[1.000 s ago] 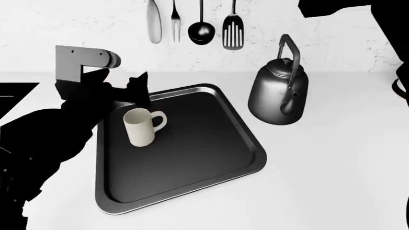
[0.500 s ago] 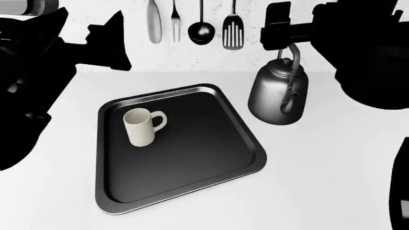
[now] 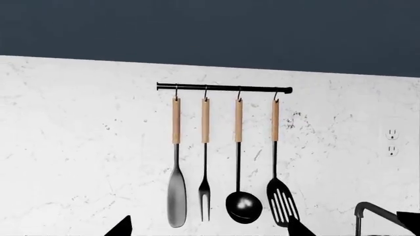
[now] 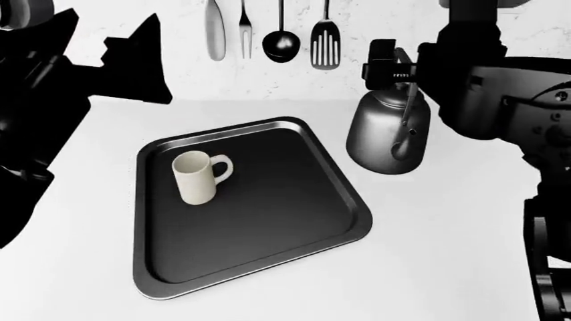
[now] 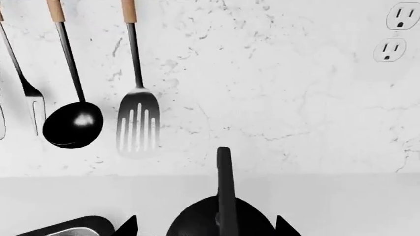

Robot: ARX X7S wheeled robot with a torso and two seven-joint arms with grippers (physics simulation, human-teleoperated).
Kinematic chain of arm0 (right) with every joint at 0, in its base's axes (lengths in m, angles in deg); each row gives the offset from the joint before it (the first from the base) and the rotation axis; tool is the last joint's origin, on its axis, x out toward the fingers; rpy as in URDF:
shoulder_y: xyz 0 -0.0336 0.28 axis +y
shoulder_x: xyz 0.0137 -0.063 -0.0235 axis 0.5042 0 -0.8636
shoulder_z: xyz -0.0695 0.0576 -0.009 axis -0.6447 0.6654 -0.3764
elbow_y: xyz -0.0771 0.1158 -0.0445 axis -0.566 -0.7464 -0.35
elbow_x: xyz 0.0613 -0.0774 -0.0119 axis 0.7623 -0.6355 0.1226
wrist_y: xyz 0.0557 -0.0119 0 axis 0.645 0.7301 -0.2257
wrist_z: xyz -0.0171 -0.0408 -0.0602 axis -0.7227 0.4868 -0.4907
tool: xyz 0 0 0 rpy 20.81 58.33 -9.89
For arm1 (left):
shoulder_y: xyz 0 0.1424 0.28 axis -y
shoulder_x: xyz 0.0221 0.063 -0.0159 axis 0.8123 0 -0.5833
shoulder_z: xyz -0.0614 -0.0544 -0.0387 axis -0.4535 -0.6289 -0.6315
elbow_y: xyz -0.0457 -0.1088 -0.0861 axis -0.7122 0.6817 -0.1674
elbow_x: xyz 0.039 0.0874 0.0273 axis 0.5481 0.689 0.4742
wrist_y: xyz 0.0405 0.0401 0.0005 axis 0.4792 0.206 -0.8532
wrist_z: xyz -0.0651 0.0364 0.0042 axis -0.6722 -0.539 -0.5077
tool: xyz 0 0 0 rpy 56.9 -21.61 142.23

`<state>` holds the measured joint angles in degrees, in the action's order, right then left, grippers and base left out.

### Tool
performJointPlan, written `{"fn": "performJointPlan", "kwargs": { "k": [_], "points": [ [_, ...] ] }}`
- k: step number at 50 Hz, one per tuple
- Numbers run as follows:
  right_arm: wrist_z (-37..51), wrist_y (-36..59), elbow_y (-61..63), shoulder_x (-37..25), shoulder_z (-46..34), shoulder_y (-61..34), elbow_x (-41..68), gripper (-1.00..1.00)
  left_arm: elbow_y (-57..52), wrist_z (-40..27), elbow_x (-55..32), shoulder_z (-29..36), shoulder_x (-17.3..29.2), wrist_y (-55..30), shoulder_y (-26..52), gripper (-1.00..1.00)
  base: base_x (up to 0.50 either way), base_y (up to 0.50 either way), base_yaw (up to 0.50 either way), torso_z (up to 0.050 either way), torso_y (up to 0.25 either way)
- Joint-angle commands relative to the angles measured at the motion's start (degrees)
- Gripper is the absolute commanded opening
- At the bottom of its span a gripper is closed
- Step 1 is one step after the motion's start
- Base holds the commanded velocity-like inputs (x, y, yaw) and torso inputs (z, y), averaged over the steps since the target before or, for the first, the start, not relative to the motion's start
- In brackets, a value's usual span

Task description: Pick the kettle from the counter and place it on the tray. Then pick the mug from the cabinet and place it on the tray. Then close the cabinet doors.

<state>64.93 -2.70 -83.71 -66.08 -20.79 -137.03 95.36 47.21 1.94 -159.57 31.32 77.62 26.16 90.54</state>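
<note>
The shallow black rectangular metal tray [image 4: 254, 214] with rounded corners and a silvery raised rim lies skewed on the smooth plain white worktop [image 4: 446, 254], one corner pointing toward the marbled back wall [image 4: 178, 73]. The small cream-white cylindrical mug [image 4: 198, 176] stands upright inside the tray, near the rim on the robot's left, loop handle turned toward the tray centre; most of the tray floor to its right and front is unoccupied. The dark grey shiny metal kettle [image 4: 389, 131] with its rounded bell-shaped body stands on the worktop just beside the tray's right rear edge, apart from the rim, not on the tray. Open white worktop extends in front of and to the right of the kettle. The right gripper [image 4: 390, 65] is positioned at the top of the kettle's tall thin arched handle [image 5: 225, 187]; in the right wrist view the handle rises between the two dark fingertips [image 5: 126, 227], which stand wide on either side of it without touching it. The left gripper [image 4: 143, 63] is raised at the left, above the worktop and well apart from tray and mug; in the left wrist view its fingertips [image 3: 121, 227] sit well apart with nothing between them. Four hanging utensils [image 3: 223, 162] on a black rail [image 3: 223, 88] occupy the wall behind the tray
</note>
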Motion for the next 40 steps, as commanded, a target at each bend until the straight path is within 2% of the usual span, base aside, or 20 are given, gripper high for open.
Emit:
{"fn": "performJointPlan", "kwargs": {
  "k": [1, 20, 40],
  "points": [
    [-2.66, -3.31, -5.05, -0.18, -1.91, 0.49, -3.6, 1.0, -0.32, 0.06, -0.29, -0.34, 0.28, 0.36, -0.99, 1.0, 0.0, 0.0, 0.0, 0.0, 0.0],
    [-7.52, -8.95, -15.69, 1.64, -5.91, -0.59, -9.43, 1.0, -0.15, 1.52, 0.86, -0.93, 0.73, 2.06, -3.87, 1.0, 0.0, 0.0, 0.0, 0.0, 0.0],
    [-9.08, -11.02, -17.91, 1.99, -6.87, 1.77, -10.26, 1.0, 0.42, 2.69, 2.47, -0.47, 0.4, 3.45, -5.57, 1.0, 0.0, 0.0, 0.0, 0.0, 0.0]
  ]
}}
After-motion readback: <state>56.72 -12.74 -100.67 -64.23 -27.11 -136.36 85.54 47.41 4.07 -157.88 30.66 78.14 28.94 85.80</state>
